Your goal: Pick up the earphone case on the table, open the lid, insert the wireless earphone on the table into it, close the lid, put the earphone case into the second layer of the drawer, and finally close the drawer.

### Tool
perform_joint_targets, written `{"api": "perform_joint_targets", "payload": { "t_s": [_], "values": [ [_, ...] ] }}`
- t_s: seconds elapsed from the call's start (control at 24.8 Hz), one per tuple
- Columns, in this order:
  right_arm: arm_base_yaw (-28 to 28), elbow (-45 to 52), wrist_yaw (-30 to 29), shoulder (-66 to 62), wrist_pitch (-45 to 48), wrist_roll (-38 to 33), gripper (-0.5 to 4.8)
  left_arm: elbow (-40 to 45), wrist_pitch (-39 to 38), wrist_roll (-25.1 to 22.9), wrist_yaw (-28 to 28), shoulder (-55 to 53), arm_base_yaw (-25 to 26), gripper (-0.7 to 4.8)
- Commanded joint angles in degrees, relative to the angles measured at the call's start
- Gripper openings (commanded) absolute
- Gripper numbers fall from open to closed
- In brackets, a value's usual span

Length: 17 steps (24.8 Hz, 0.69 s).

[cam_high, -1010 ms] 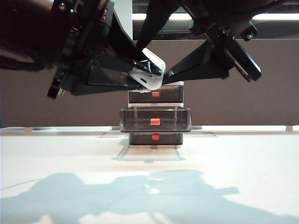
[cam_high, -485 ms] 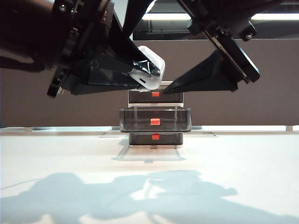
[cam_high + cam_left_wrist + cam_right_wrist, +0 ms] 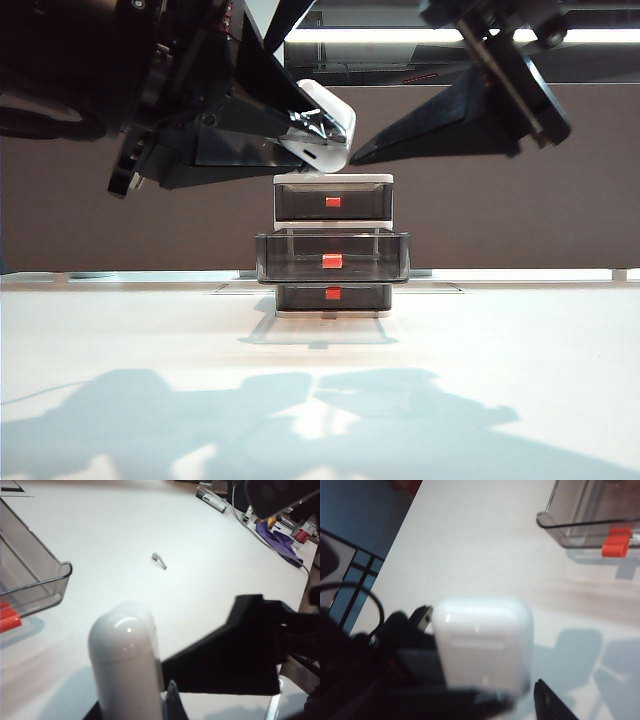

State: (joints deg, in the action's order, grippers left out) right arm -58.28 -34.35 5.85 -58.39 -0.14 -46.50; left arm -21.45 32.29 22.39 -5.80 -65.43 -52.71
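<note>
Since a second ago, the right gripper has spread its fingers and backed off the earphone case. Only the left gripper pinches it, above the table; a nudge on the lid could knock it loose.

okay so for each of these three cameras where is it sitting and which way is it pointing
Exterior: low at table level, facing the drawer; both arms overhead, left gripper holding the case, right gripper beside it.
Left wrist: on the left arm, looking down past the case at an earphone.
Right wrist: on the right arm, looking down at the case and table.
All share the case.
</note>
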Motion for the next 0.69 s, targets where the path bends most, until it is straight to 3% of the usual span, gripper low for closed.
{"api": "perform_joint_targets", "payload": {
  "t_s": [0.04,0.32,0.36,0.4,0.44,0.48,0.69],
  "values": [
    [-0.11,-0.07,0.13,2.16,-2.4,1.22,4.0,-0.35,1.22,-0.11,0.39,0.22,0.15,0.47],
    [-0.09,-0.09,1.2,4.87,-7.56,6.12,4.0,-0.35,1.22,-0.11,0.37,0.22,0.13,0.47],
    [-0.09,-0.09,2.54,5.86,-8.96,7.37,3.72,-0.35,1.2,-0.11,0.37,0.22,0.13,0.47],
    [-0.02,-0.07,3.43,6.47,-9.4,8.33,3.04,-0.35,1.2,-0.15,0.37,0.22,0.13,0.47],
    [0.09,-0.09,3.72,7.43,-9.68,11.04,1.07,-0.35,1.18,-1.42,0.37,0.22,0.13,0.47],
    [0.24,-0.07,3.69,8.09,-9.7,12.7,-0.08,-0.35,1.2,-1.9,0.37,0.22,0.09,0.47],
    [0.85,-0.07,4.07,9.62,-10.43,15.98,-0.01,-0.35,1.07,-5.01,0.37,0.22,0.09,0.48]
  ]
}}
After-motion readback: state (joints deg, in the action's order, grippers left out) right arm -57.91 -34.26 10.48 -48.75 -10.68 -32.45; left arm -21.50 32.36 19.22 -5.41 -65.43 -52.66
